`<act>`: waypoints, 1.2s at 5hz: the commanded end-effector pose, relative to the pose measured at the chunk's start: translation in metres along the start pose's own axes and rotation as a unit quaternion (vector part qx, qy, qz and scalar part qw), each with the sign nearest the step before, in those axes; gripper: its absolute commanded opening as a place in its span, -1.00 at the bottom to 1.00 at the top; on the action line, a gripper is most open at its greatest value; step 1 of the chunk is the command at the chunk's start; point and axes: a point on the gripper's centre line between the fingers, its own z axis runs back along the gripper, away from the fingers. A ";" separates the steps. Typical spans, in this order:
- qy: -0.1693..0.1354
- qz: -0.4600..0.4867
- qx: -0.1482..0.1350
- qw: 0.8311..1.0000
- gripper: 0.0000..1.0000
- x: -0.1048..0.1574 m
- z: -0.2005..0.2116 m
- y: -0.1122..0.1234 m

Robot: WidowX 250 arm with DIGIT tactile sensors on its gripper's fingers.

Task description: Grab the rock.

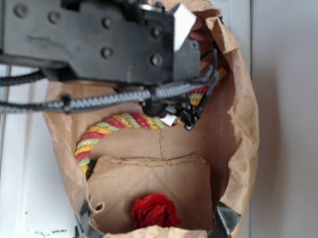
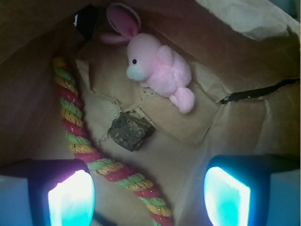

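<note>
The gripper (image 2: 149, 193) is held wide open and empty above the rock (image 2: 130, 131), which lies on the bag floor (image 2: 188, 155) between the rope (image 2: 75, 132) and the pink plush (image 2: 157, 68). A straight descent is advised — centred on the rock, clear of the rope.

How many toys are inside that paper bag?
3: a pink bunny at the back, a striped rope curving beside the rock, and a red ruffled ball near the front. The arm may hide more.
</note>
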 end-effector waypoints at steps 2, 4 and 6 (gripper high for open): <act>-0.013 0.000 -0.027 1.000 1.00 0.010 0.014 0.002; -0.009 0.011 -0.063 0.998 1.00 -0.001 0.016 0.011; -0.030 0.061 -0.058 0.996 1.00 -0.013 0.000 -0.005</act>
